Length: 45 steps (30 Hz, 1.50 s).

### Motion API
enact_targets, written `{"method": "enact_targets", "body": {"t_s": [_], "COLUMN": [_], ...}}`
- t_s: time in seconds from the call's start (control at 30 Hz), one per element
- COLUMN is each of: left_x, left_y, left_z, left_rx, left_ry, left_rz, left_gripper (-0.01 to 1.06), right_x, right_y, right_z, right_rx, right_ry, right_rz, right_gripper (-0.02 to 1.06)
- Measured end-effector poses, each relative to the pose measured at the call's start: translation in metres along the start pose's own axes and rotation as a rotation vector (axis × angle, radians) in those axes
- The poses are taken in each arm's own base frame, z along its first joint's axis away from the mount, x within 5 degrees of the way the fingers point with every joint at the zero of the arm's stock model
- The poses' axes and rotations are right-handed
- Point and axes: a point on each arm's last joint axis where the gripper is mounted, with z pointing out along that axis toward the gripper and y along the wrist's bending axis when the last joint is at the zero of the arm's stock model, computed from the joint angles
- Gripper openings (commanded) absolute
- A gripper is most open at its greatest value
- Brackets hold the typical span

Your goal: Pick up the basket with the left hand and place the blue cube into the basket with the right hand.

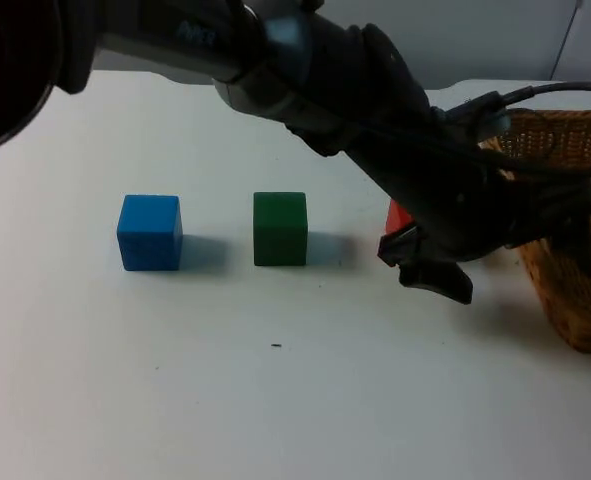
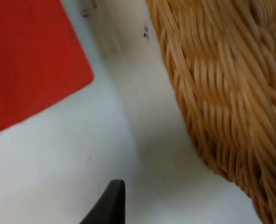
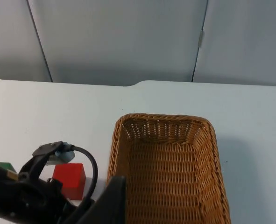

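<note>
1. Left gripper [image 1: 437, 272] is low over the desk [image 1: 275, 400], between the red cube [image 1: 397, 215] and the basket [image 1: 575, 240]; its fingers are wide open.
2. The basket stands on the desk by the right edge, empty, its woven wall [image 2: 222, 93] just beside the left gripper and not held by it.
3. From the left wrist, one black fingertip [image 2: 110, 205] sits over bare desk, red cube [image 2: 30, 60] to one side, basket wall to the other, touching neither.
4. The blue cube [image 1: 150, 232] lies well apart from both, toward the desk's left side, nothing on it and nothing gripping it.
5. The green cube [image 1: 280, 228] stands between the blue cube and the red one, the three in a row and apart from each other.
6. The left arm [image 1: 355, 110] reaches across above the red cube, hiding most of it from the top.
7. The right wrist view looks down on the open basket [image 3: 168, 172], the red cube [image 3: 68, 179] beside it, and the grey wall [image 3: 128, 42] at the desk's far edge; the right gripper's finger state I cannot tell.
</note>
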Motion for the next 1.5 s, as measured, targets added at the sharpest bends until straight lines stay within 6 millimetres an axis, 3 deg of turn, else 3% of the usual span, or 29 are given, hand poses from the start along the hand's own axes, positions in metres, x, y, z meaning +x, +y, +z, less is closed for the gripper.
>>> {"method": "enact_targets", "body": {"t_s": [0.53, 1.0, 1.1, 1.23, 1.33, 1.5], "left_x": [0.011, 0.006, 0.006, 0.006, 0.006, 0.004], "left_y": [-0.013, -0.017, -0.017, -0.017, -0.017, -0.016], "left_z": [0.021, 0.039, 0.039, 0.039, 0.039, 0.039], "left_rx": [-0.005, 0.034, 0.035, 0.035, 0.033, 0.03], "left_ry": [-0.057, -0.039, -0.039, -0.039, -0.045, -0.068], "left_rz": [-0.044, -0.09, -0.1, -0.111, -0.127, -0.137], "left_gripper": [1.04, 1.03, 0.99, 0.72, 0.66, 0.66], "right_x": [-0.002, -0.002, -0.002, -0.002, -0.002, -0.002], "right_y": [0.0, 0.002, 0.002, 0.002, 0.002, 0.002], "right_z": [0.0, 0.0, 0.0, 0.0, 0.0, 0.0], "right_rx": [0.0, -0.017, -0.017, -0.017, -0.017, -0.017], "right_ry": [-0.018, -0.02, -0.02, -0.02, -0.02, -0.02], "right_rz": [0.002, 0.016, 0.016, 0.016, 0.016, 0.016], "right_gripper": [1.04, 1.04, 1.04, 1.04, 1.04, 1.04]}}
